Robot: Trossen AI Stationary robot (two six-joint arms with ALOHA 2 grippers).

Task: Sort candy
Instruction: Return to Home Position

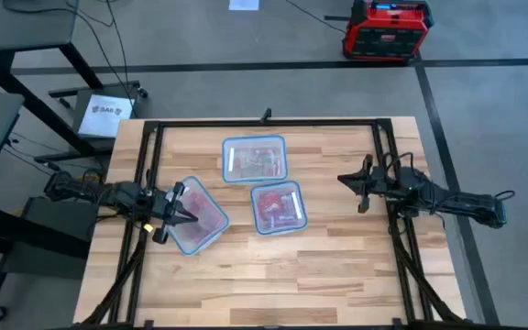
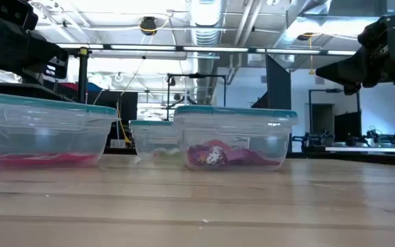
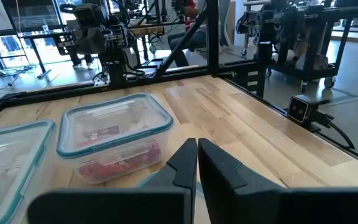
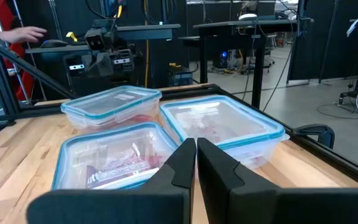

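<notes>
Shiny red and pink candy (image 1: 273, 211) thinly covers the bottoms of lidded clear bins (image 1: 255, 139); left hand (image 1: 191, 216) and right hand (image 1: 343, 180) are clenched, empty.

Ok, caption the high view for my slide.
Candy in three lidded bins on the table; left gripper at the left bin, right gripper apart.

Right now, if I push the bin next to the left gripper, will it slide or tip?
Likely slides, not tips: the left bin sits low and wide on the smooth wooden table. Probably light, with only a thin layer of red candy. Its clear walls may flex.
</notes>
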